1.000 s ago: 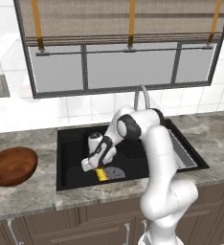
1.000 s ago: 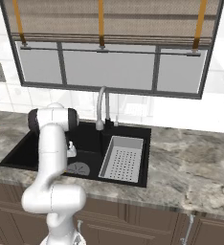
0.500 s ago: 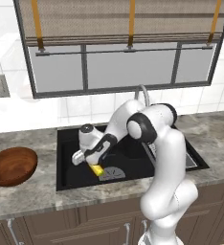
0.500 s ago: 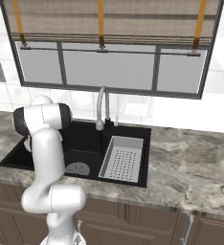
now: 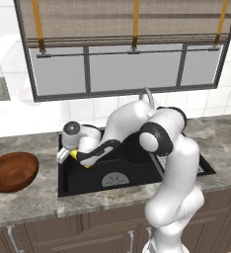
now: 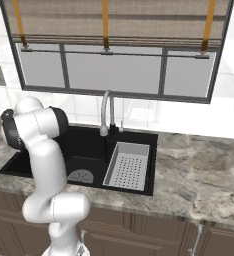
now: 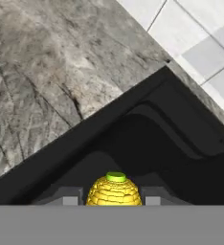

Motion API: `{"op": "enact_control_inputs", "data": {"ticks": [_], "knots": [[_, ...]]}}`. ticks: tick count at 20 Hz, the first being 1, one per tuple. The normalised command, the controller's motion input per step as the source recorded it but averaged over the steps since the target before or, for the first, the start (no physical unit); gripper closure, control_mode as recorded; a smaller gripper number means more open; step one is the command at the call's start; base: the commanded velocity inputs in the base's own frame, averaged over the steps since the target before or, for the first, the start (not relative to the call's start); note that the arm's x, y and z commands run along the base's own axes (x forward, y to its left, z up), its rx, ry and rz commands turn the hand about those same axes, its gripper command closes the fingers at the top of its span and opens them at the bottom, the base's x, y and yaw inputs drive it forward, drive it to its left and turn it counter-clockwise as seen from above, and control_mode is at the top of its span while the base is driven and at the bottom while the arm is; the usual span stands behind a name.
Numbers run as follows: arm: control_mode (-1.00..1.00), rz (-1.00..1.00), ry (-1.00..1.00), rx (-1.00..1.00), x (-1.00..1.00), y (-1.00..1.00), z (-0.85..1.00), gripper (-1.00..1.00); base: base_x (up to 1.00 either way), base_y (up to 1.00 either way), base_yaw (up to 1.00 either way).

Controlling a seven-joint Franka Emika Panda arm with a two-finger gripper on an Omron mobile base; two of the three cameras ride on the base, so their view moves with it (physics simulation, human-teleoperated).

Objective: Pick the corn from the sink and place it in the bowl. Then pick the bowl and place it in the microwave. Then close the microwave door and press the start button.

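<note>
My gripper [image 5: 76,156] is shut on the yellow corn [image 5: 78,157] and holds it in the air over the left end of the black sink [image 5: 137,170], near its rim. The hand view has the corn [image 7: 115,187] end-on between the two dark fingertips [image 7: 69,199], with the sink's corner and grey counter behind. On the counter left of the sink stands the reddish-brown wooden bowl [image 5: 12,171], apart from the gripper. The microwave and its door are out of view.
A chrome faucet [image 6: 106,114] rises behind the sink [image 6: 86,148]. A grey strainer tray [image 6: 129,165] fills the sink's right side and a round drain [image 6: 80,176] lies on its floor. Marble counter [image 6: 199,175] extends right. A window with a blind is above.
The arm has swung left and lifted, carrying the corn from low in the sink up to the sink's left end. The bowl has not moved.
</note>
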Motion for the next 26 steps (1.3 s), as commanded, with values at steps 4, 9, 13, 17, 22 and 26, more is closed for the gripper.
{"op": "enact_control_inputs", "data": {"ticks": [4,9,13,17,22,26], "knots": [[-1.0,0.21,-0.13,0.0,-0.3,0.62,1.0,1.0,0.0,0.0,0.0],[-1.0,0.19,-0.05,0.02,-0.16,0.69,0.99,1.0,0.0,0.0,0.0],[-1.0,0.28,0.0,0.01,-0.06,1.0,0.63,1.0,0.0,0.0,0.0],[-1.0,0.33,-0.04,0.0,-0.17,1.0,0.24,1.0,0.0,0.0,0.0],[-1.0,0.28,-0.03,0.0,-0.32,0.77,-0.2,1.0,0.0,0.0,0.0],[-1.0,0.22,-0.03,0.0,-0.58,0.37,-0.3,1.0,0.0,0.0,0.0]]}}
